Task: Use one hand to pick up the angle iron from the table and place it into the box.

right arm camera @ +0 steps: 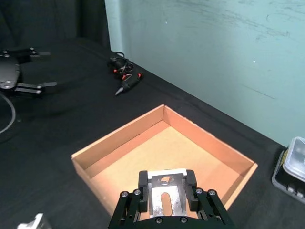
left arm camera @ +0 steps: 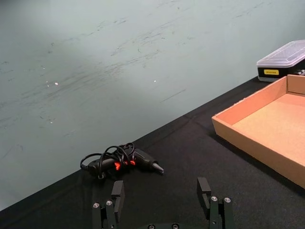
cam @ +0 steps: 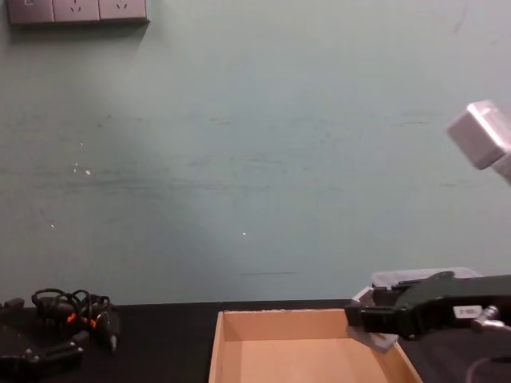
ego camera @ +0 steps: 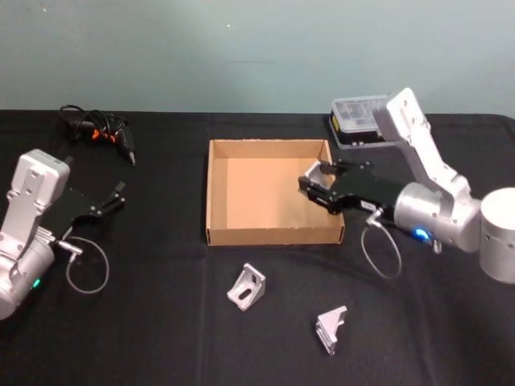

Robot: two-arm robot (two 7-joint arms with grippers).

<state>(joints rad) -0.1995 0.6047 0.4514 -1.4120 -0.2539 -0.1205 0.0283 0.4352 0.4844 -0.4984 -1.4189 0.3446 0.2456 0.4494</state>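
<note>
The right gripper [ego camera: 318, 183] is clamped on 1 angle iron [right arm camera: 167, 195], held above the box [ego camera: 257, 193] just inside its right wall. It looks like the placing step: lower it, then let go. The left gripper [ego camera: 117, 197] sits well left of the box, jaws apart.

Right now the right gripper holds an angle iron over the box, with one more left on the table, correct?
No: the head view shows two angle irons on the table, not one. The right gripper holds a third angle iron over the box.
</note>
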